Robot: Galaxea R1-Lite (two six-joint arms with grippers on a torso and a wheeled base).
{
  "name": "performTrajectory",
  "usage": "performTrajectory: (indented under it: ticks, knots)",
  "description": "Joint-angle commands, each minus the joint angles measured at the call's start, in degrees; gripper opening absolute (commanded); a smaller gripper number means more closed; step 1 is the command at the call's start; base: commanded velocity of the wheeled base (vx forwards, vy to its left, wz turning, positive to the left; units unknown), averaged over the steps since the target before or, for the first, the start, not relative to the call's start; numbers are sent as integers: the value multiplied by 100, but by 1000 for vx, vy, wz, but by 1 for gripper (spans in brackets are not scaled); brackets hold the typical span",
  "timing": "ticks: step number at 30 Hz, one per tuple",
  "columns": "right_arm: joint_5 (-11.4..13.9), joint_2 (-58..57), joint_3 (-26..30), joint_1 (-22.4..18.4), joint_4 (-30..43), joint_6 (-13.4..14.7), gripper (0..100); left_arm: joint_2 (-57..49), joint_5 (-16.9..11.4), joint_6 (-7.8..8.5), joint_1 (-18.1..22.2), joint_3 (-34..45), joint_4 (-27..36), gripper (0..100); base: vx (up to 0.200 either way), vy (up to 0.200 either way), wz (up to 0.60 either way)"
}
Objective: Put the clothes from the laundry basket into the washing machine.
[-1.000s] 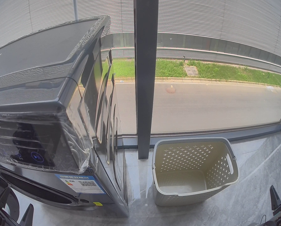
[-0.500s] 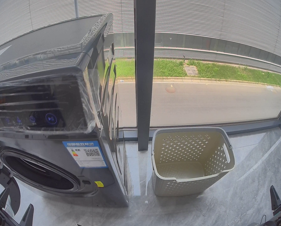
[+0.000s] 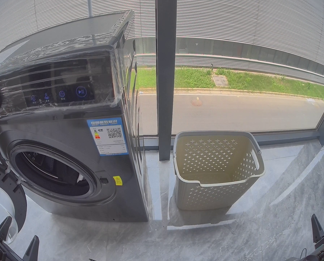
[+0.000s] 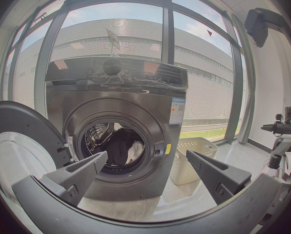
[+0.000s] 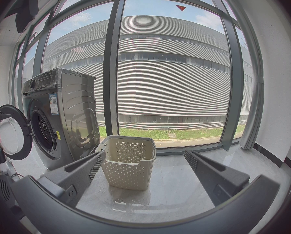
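The grey washing machine [image 3: 71, 127] stands on the left with its round door [image 3: 2, 200] swung open. Dark and white clothes [image 4: 122, 148] lie inside its drum [image 3: 53, 173]. To its right the cream laundry basket [image 3: 216, 164] sits on the floor by the window, with nothing visible inside it. My left gripper [image 4: 145, 160] is open, low in front of the drum opening and apart from it. My right gripper [image 5: 143, 161] is open, low and well back from the basket [image 5: 129, 163]. In the head view the left fingertips [image 3: 4, 227] and right fingertips [image 3: 316, 225] peek in at the bottom corners.
A dark window pillar [image 3: 165, 69] rises between machine and basket. Floor-to-ceiling glass runs behind both. Marble floor [image 3: 241, 232] lies open in front of the basket and to its right.
The head view has shifted: machine and basket sit higher and farther in the picture, and the drum opening now shows in full. Both grippers stay at the same bottom corners.
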Motion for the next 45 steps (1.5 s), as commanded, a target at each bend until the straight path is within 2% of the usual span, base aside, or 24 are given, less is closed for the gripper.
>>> performTrajectory:
  ticks: [1,29,45]
  knots:
    - [1,-66,101,2,1,-2,100,-93,-1,-3,0,101,-2,100,-200,0,0]
    - [1,-66,92,2,1,-2,100,-93,8,-12,0,101,-2,100,-200,0,0]
    - [1,-66,101,2,1,7,100,-93,17,-3,0,101,-2,100,0,0,0]
